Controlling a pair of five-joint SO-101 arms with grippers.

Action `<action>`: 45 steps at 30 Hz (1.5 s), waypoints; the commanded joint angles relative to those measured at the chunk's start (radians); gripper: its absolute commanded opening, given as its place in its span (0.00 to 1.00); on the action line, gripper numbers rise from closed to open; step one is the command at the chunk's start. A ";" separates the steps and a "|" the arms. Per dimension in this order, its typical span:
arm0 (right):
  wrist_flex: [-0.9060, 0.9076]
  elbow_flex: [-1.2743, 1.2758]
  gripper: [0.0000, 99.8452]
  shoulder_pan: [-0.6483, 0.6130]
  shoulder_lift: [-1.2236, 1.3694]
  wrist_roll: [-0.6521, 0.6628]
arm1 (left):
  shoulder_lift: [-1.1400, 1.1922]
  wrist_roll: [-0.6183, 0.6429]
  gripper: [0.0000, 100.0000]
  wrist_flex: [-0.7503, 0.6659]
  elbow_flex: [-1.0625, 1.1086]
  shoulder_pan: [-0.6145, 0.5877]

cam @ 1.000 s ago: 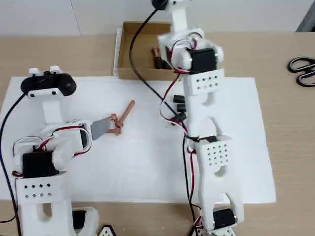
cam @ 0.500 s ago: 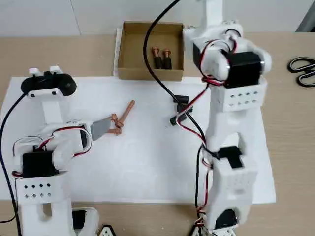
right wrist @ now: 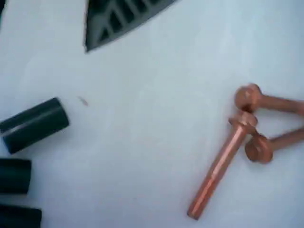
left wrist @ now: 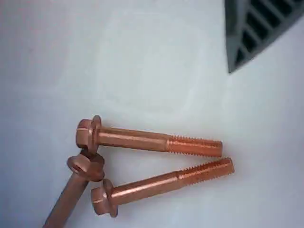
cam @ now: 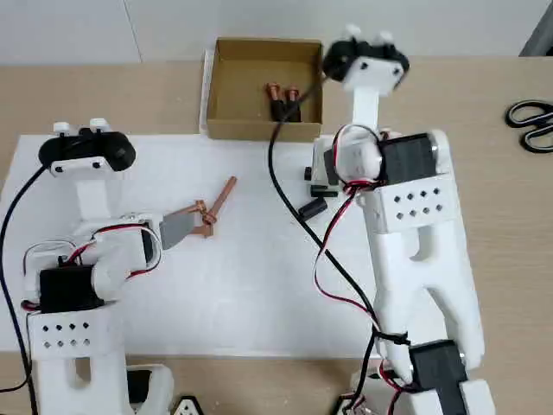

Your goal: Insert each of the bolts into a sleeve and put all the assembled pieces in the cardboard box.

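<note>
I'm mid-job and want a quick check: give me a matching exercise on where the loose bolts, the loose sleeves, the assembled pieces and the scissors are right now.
Things
1. loose bolts
2. loose sleeves
3. assembled pieces
4. scissors

Places
A. on the bare table, at the high view's right edge
B. on the white sheet, by the left gripper
C. in the cardboard box
D. on the white sheet, close by the right arm

Pairs: 1-B, 2-D, 3-C, 4-A
</note>
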 commanded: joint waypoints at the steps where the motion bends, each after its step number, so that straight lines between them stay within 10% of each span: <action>1: -0.073 0.100 0.11 0.004 -0.042 -0.210 | -0.015 -0.008 0.36 0.002 -0.004 -0.002; 26: -0.911 0.818 0.11 0.004 -0.039 -0.494 | -0.015 -0.008 0.36 0.002 -0.002 0.000; 45: -0.392 0.176 0.11 0.002 0.308 -0.493 | -0.015 -0.008 0.36 0.002 -0.002 0.000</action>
